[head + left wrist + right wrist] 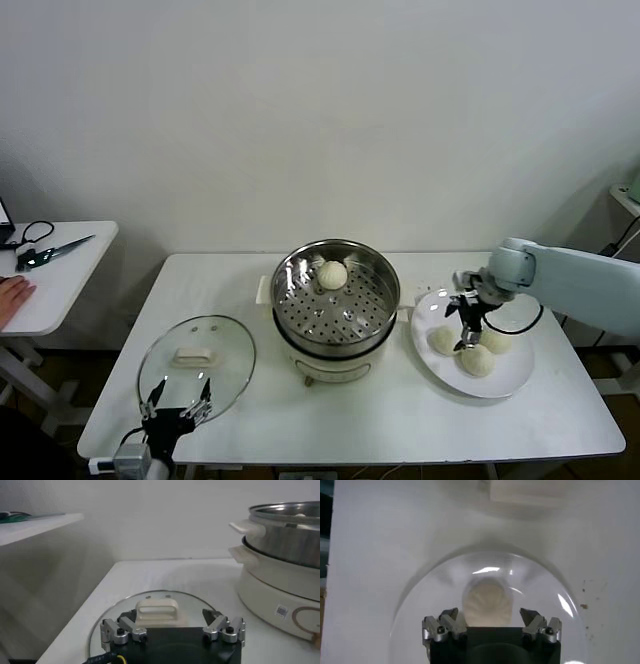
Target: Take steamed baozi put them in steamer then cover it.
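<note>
Cream-white baozi lies between right end effector's wide-spread fingers, on plate.

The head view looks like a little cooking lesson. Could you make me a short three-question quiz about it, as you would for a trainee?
1. True or false: the cover is on the steamer.
2. How many steamed baozi lie on the white plate? A) one B) three C) five
3. Fill in: the right gripper hovers open above the ____.

Key
1. False. The cover lies flat on the table, to the steamer's left, with the open left gripper at its near edge.
2. B. Three are on the plate; a fourth baozi already sits in the steamer.
3. Plate of baozi; the right wrist view shows one bun between the open fingers.
</note>
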Tool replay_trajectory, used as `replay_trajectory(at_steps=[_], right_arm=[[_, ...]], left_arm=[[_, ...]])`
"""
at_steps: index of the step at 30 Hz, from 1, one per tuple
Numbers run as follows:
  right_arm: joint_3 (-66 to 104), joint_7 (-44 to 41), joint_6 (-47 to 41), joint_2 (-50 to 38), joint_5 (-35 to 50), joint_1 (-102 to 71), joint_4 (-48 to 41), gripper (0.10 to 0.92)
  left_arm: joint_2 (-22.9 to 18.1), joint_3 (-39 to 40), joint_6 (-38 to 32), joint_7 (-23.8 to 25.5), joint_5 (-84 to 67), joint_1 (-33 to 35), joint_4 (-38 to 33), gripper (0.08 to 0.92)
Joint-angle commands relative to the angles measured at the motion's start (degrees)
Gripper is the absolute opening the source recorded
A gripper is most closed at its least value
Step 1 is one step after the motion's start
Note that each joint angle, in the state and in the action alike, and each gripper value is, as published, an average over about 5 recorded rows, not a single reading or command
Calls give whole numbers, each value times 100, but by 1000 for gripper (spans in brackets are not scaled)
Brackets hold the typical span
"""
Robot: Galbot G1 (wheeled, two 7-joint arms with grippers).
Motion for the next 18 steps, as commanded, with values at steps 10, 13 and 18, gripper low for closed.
replay_trajectory(at_steps=[10, 13, 18], right_arm=[[328, 156, -145, 245, -352, -515, -349, 809], [364, 151, -139, 250, -393, -535, -399, 796], [364, 97, -132, 224, -407, -511, -393, 747]], left_arm=[[9, -12, -12, -1, -12, -29, 48, 823], [7, -8, -10, 0, -12, -32, 41, 823], [8, -14, -10, -1, -12, -33, 40, 823]])
